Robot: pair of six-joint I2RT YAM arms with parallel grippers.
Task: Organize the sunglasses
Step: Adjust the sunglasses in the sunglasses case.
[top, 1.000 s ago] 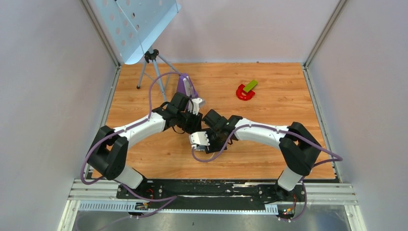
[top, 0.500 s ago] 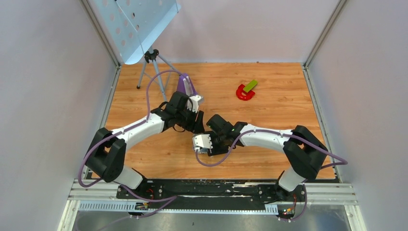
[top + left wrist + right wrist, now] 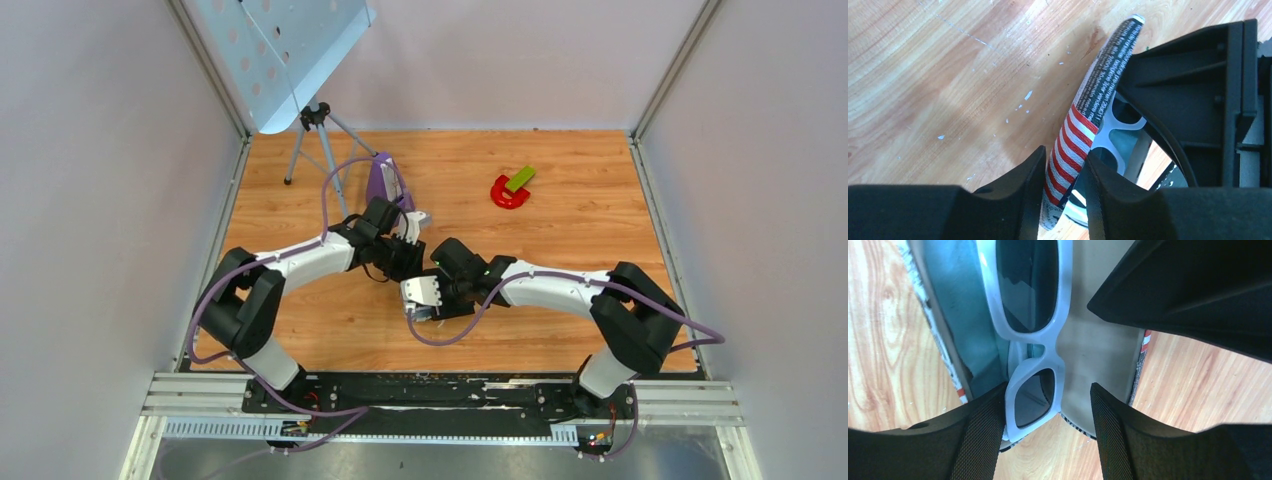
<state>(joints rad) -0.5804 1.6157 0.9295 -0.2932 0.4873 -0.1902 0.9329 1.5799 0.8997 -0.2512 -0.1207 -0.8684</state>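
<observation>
The sunglasses [image 3: 1044, 354], white-framed with dark lenses, lie inside the open flag-printed case [image 3: 1098, 340]. My right gripper [image 3: 1048, 395] stands open over one lens. Its left finger [image 3: 983, 435] is against the frame, while its right finger [image 3: 1113, 435] stays apart over the case lining. My left gripper [image 3: 1064, 155] is shut on the case's striped wall [image 3: 1073, 145], and the white frame [image 3: 1113, 132] shows just behind that wall. In the top view both grippers meet at mid-table, left [image 3: 408, 250] and right [image 3: 422, 295], and they hide the case and glasses.
A tripod [image 3: 315, 140] carrying a perforated pale blue panel [image 3: 280, 60] stands at the back left. A purple object [image 3: 383, 180] lies just beyond the left wrist. A red piece with a green block [image 3: 512, 188] sits at the back centre. Light blue fabric [image 3: 968, 315] lines the case's left side.
The left arm's elbow has swung inward and its wrist has crept slightly right. The right wrist has also shifted a little right. Both grippers stay together over the case.
</observation>
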